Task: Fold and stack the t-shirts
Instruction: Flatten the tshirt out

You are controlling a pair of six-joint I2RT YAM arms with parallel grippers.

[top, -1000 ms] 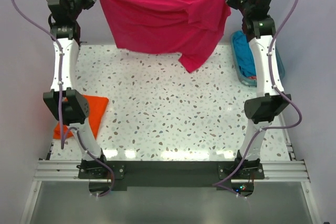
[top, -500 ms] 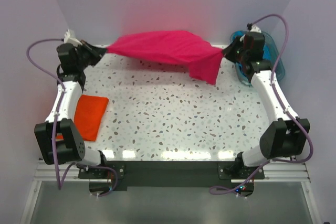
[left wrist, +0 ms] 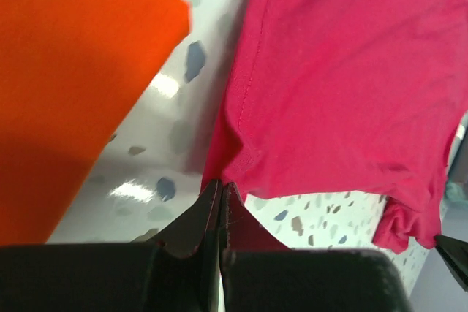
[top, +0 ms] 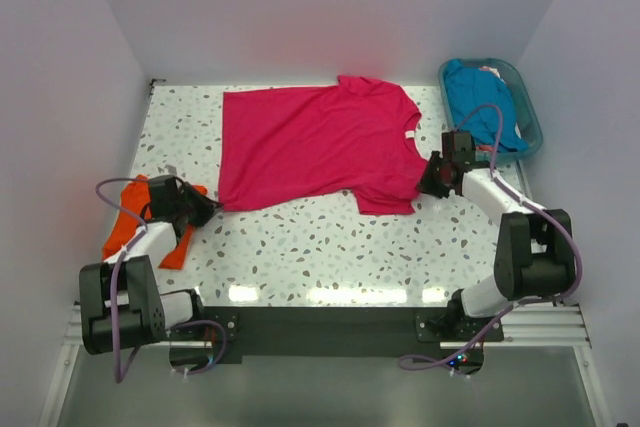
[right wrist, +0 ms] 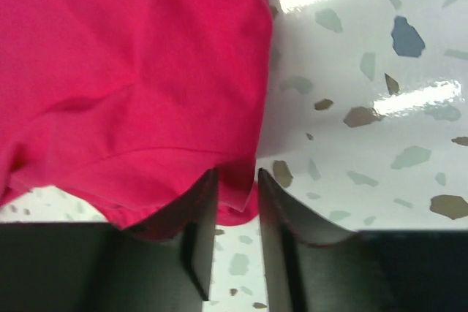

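Note:
The hot pink t-shirt [top: 310,147] lies spread flat on the speckled table, collar to the right. My left gripper [top: 205,209] is low at its near left hem corner. In the left wrist view the jaws [left wrist: 221,183] are pressed together on that corner of the pink cloth [left wrist: 351,71]. My right gripper [top: 428,179] is at the shirt's near right sleeve. In the right wrist view its jaws [right wrist: 235,172] stand slightly apart with the sleeve edge [right wrist: 131,56] between them. The folded orange t-shirt [top: 128,229] lies at the left edge and also shows in the left wrist view [left wrist: 73,71]. The teal blue t-shirt [top: 470,92] sits in the basket. The salmon-red one is not clearly visible.
The teal plastic basket [top: 532,129] stands at the back right corner, close behind my right arm. Pale walls enclose the table on the left, back and right. Bare speckled tabletop [top: 330,247] runs along the near side, in front of the pink shirt.
Both arms have swung down and toward the near side. The pink shirt, held stretched in the air a second ago, now lies flat on the table.

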